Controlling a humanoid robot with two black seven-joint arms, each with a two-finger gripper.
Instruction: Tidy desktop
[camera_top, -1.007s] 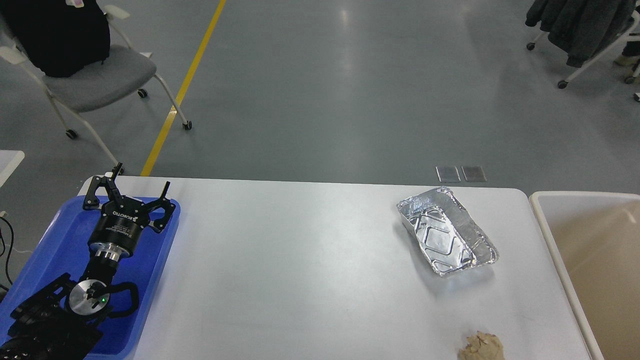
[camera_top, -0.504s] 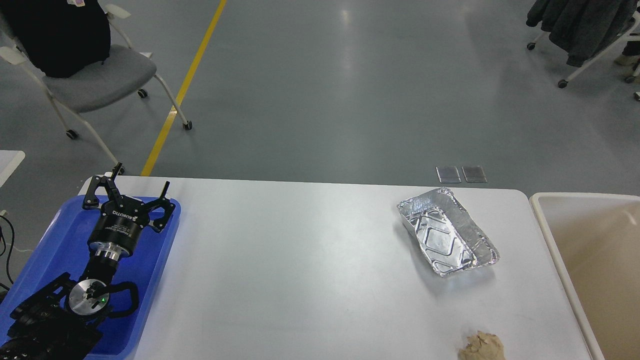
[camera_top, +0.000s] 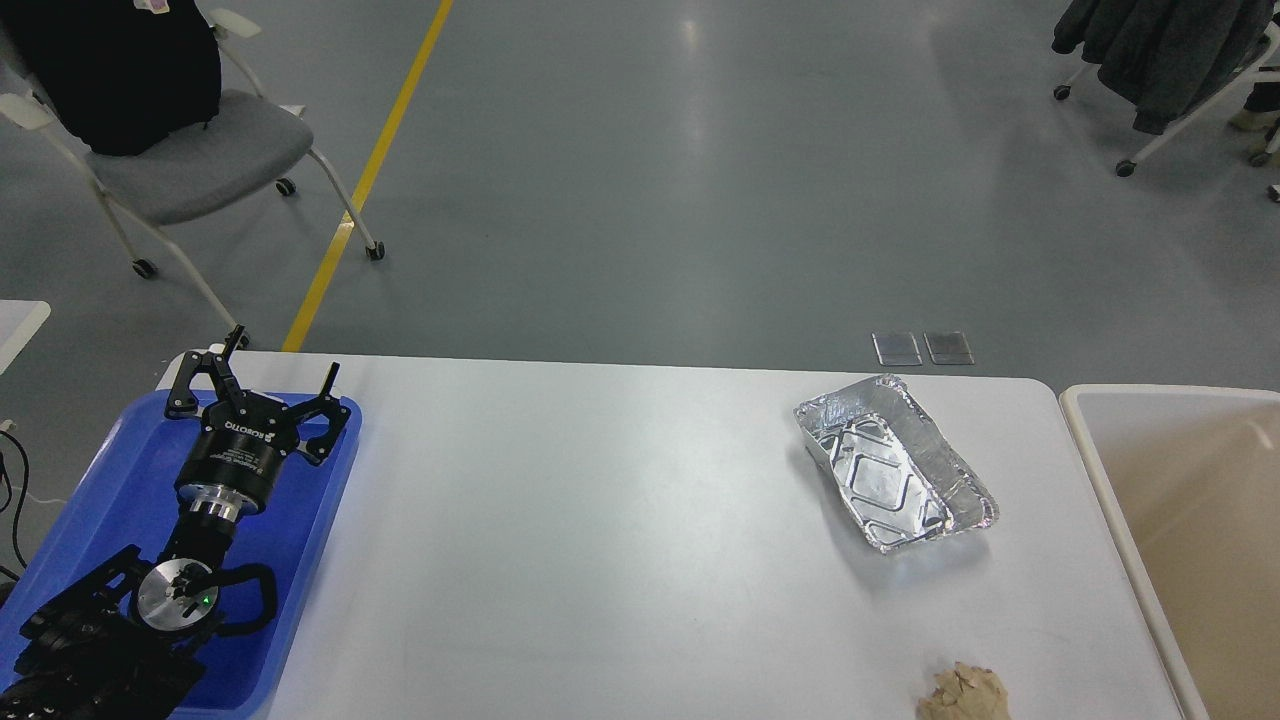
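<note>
The white desktop (camera_top: 600, 520) fills the lower part of the head view. A crumpled silver foil tray (camera_top: 893, 461) lies on it at the right, empty. A crumpled tan paper ball (camera_top: 962, 694) lies at the desktop's front edge, right of centre. My left gripper (camera_top: 284, 360) is open and empty, held over the far end of the blue plastic tray (camera_top: 110, 480) at the desktop's left end. It is far from the foil tray and the paper ball. My right arm is out of view.
A beige bin (camera_top: 1180, 520) stands against the desktop's right edge. A grey chair (camera_top: 190, 150) with a black bag stands on the floor at the far left, and a chair with dark coats (camera_top: 1160, 60) at the far right.
</note>
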